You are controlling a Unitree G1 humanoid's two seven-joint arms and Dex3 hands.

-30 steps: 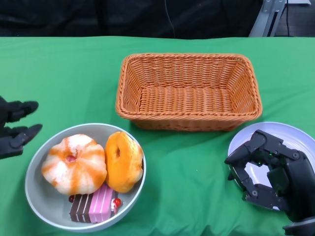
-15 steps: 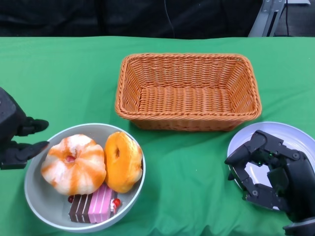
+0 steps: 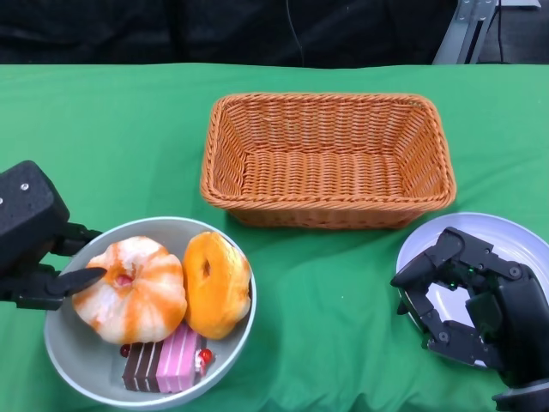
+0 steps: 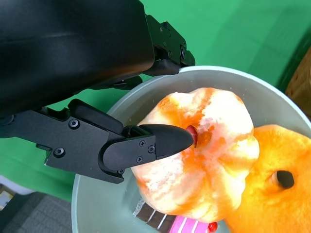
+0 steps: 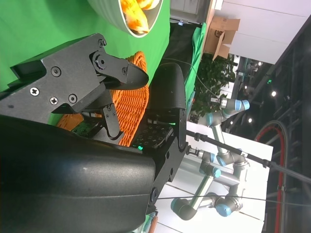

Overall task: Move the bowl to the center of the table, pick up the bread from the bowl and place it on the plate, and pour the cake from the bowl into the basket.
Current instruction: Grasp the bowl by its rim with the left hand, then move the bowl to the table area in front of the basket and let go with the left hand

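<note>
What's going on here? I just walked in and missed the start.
The robot's left hand is at the far-left rim of the grey bowl, fingers over the edge. The bowl holds two orange breads and a pink cake. The right hand hovers closed over the plate. The basket is empty.

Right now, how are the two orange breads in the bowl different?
The striped bread is orange with white patches and lumpy like a little pumpkin; the plain bread is one smooth golden orange. The striped bread looks wider and lies flat, while the plain bread stands tilted on its edge, its small hole facing sideways. The left hand reaches over the striped bread, not the plain one. Both sit side by side in the grey bowl.
</note>
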